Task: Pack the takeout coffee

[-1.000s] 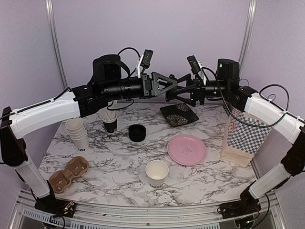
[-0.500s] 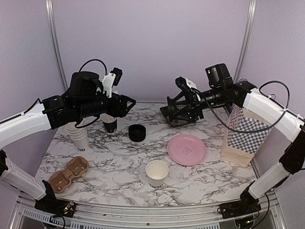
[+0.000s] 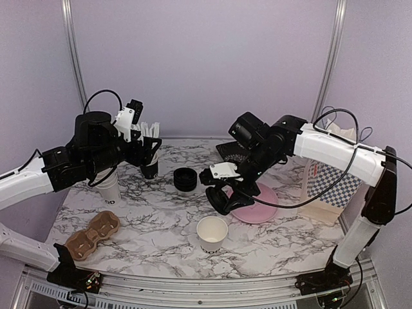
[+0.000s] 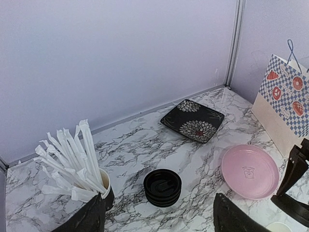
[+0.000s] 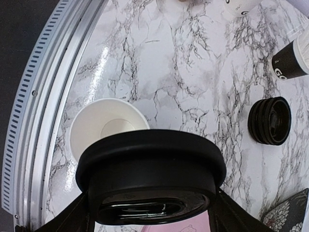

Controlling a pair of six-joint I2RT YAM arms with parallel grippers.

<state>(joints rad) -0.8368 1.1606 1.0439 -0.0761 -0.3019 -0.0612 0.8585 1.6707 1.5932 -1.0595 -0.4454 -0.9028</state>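
Note:
A white paper cup point(image 3: 212, 233) point(image 5: 104, 128) stands open near the table's front middle. My right gripper point(image 3: 222, 196) point(image 5: 150, 193) has a black lid point(image 5: 150, 169) between its fingers and holds it tilted just above and behind the cup. My left gripper point(image 3: 151, 147) point(image 4: 159, 220) is open with nothing in it, hovering by the straw cup point(image 3: 149, 166) point(image 4: 82, 164). A stack of black lids point(image 3: 185, 178) point(image 4: 162, 187) point(image 5: 270, 120) lies ahead of it. A brown cardboard cup carrier point(image 3: 92, 234) rests at the front left. The checkered paper bag point(image 3: 328, 187) point(image 4: 285, 104) stands at the right.
A pink plate point(image 3: 257, 205) point(image 4: 249, 170) lies under the right arm. A black patterned plate point(image 3: 238, 151) point(image 4: 192, 120) sits at the back. A stack of white cups point(image 3: 106, 183) stands at the left, below the left arm.
Both grippers were together high over the middle. The left arm has pulled back left and opened wider. The right arm has swung down with the lid to the white cup.

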